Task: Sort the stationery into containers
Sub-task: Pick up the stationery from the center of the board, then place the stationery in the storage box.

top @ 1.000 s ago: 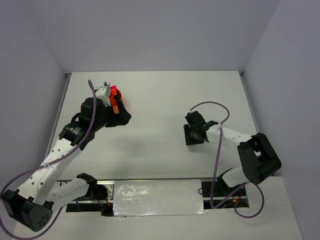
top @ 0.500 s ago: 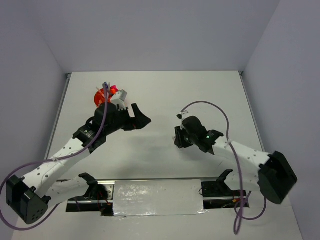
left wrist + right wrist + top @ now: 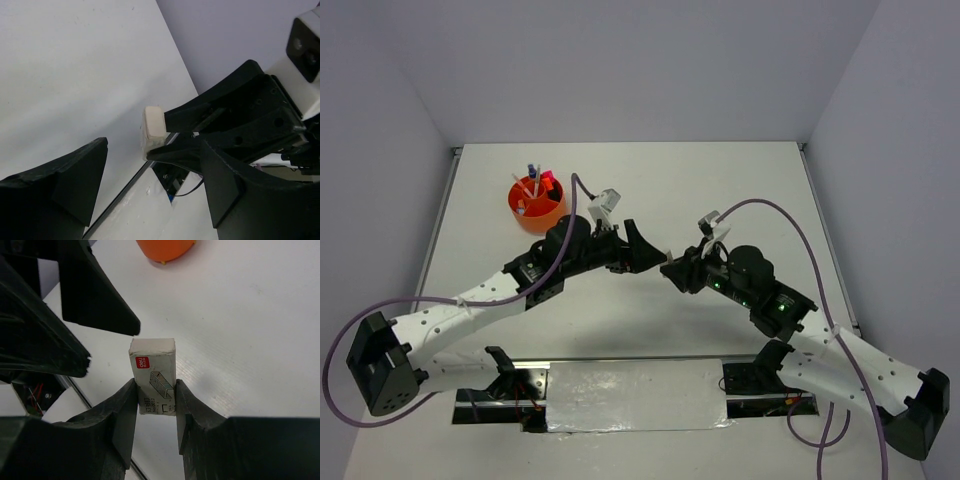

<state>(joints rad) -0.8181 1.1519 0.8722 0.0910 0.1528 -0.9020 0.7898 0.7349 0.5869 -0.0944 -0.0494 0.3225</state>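
Nearest my bases, over the middle of the worktop [image 3: 720, 180], my two arms reach in toward each other and the grippers meet tip to tip. My right gripper [image 3: 155, 390] is clenched on the small white box of staples. Its two fingers press the long sides of the box, which shows a red label and a small printed drawing. The plain white end sticks out past my fingertips and is held up off the worktop. My left gripper [image 3: 638, 254] faces that free end with its jaws spread wide and nothing in them. From its own wrist view the staple box sits in the gap ahead of its fingers, and I cannot tell whether either finger touches it. Farther on, toward the far left corner of the worktop and well apart from both grippers, stands the orange cup [image 3: 542, 219]. Several pieces of stationery [image 3: 533, 177] stand upright inside it, one blue-topped and one pink-tipped.
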